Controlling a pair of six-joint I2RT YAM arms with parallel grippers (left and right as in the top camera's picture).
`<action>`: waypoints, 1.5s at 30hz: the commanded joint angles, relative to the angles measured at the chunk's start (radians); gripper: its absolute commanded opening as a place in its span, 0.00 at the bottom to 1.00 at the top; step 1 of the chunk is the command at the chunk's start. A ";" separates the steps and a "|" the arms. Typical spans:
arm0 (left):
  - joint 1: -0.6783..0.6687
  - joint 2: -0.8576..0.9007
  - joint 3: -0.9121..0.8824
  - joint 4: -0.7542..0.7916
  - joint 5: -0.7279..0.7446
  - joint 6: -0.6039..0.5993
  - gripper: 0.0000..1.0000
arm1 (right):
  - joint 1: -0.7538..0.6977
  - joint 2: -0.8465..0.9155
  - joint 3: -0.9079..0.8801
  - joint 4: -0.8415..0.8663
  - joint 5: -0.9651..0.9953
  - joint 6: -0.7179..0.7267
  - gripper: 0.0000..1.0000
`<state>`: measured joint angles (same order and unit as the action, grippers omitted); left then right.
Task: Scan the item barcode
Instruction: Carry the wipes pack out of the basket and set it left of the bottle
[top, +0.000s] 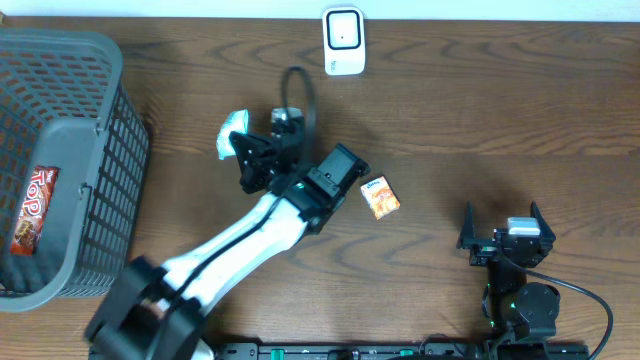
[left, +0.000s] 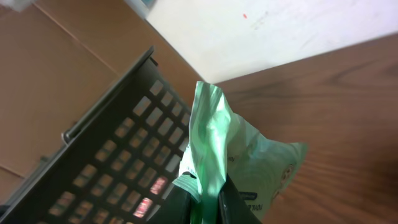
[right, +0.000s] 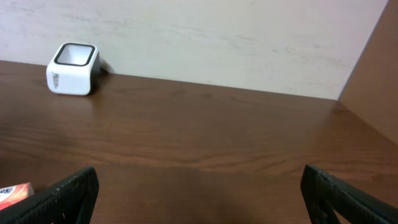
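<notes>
The item is a pale green and white packet (left: 239, 152), pinched by its edge between the fingers of my left gripper (left: 208, 200), which is shut on it. From above, the packet (top: 227, 134) sticks out to the left of that gripper (top: 241, 152), left of the table's centre. No barcode shows on it. The white scanner (top: 343, 41) stands at the back edge, to the right of and beyond the packet. My right gripper (top: 503, 224) rests open near the front right with nothing in it; its view shows the scanner (right: 73, 68) far left.
A grey mesh basket (top: 95, 160) fills the left side and holds a red snack pack (top: 33, 205); its wall (left: 106, 168) is close behind the packet. A small orange box (top: 380, 197) lies right of the left arm and shows again (right: 12, 194) in the right wrist view.
</notes>
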<state>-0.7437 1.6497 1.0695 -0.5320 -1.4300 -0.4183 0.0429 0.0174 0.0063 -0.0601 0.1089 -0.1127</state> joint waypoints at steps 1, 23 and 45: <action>-0.003 0.072 -0.019 -0.006 -0.141 -0.020 0.07 | -0.010 -0.004 -0.001 -0.004 0.009 0.011 0.99; -0.004 0.117 -0.020 -0.173 0.043 -0.145 0.25 | -0.010 -0.002 -0.001 -0.003 0.009 0.011 0.99; -0.036 -0.243 -0.005 -0.203 0.032 -0.156 0.93 | -0.010 -0.002 -0.001 -0.003 0.009 0.011 0.99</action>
<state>-0.7876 1.5219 1.0531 -0.7441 -1.3891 -0.5541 0.0429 0.0177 0.0063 -0.0601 0.1089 -0.1127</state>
